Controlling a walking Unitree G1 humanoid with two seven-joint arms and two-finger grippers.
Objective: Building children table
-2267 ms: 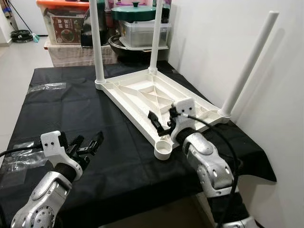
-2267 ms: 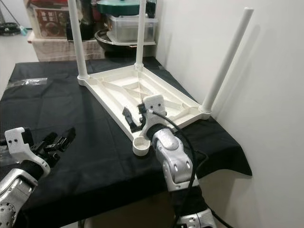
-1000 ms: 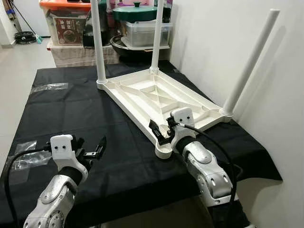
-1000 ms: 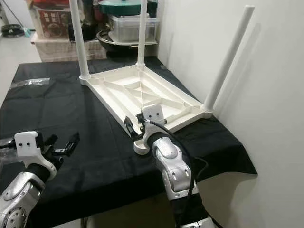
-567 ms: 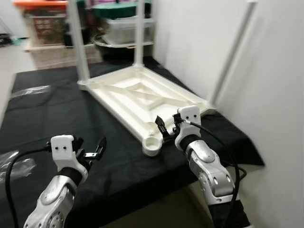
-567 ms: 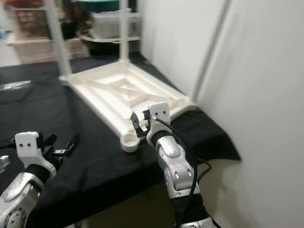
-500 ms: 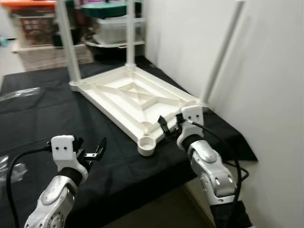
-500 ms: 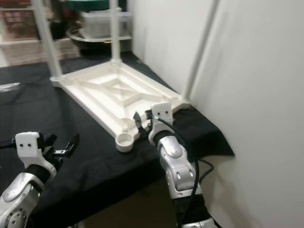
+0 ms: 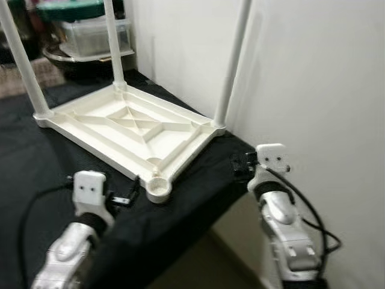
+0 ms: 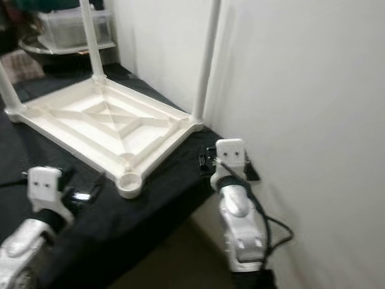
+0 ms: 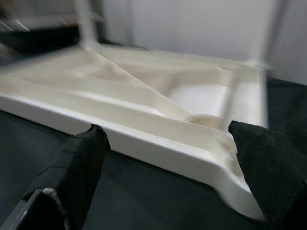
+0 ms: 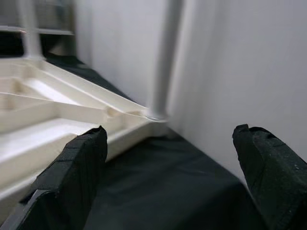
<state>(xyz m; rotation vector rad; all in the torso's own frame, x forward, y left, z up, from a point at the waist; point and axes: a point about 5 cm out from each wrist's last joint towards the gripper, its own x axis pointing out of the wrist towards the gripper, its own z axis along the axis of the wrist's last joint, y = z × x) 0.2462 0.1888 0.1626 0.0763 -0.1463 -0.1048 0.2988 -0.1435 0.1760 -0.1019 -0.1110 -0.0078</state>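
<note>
- The left claw (image 9: 133, 189) hovers low over the black-covered desk (image 9: 36, 162) at about 7 o'clock in the head view, its two black fingers (image 11: 79, 167) spread apart with nothing between them, aimed at the near long edge of the children table (image 9: 129, 129).
- The right claw (image 10: 206, 162) sits at about 4 o'clock, off the desk's near right corner and close to the white wall (image 10: 301, 90); its fingers (image 12: 72, 167) are likewise wide apart and empty, pointed toward the corner leg (image 12: 163, 62).
- Both silver arms reach forward from below with wrists roughly level; a black cable loops off the right forearm.
- The children table is white plastic, upside down on the desk toward 11 o'clock, its ribbed underside facing up with diagonal braces.
- Three white legs (image 9: 233, 60) stand upright in corner sockets; the nearest corner socket (image 9: 157, 188) is an open round cup, just beside the left claw.
- At 11 o'clock behind the desk a clear lidded bin (image 9: 90, 36) stands; its contents are too blurred to tell.
</note>
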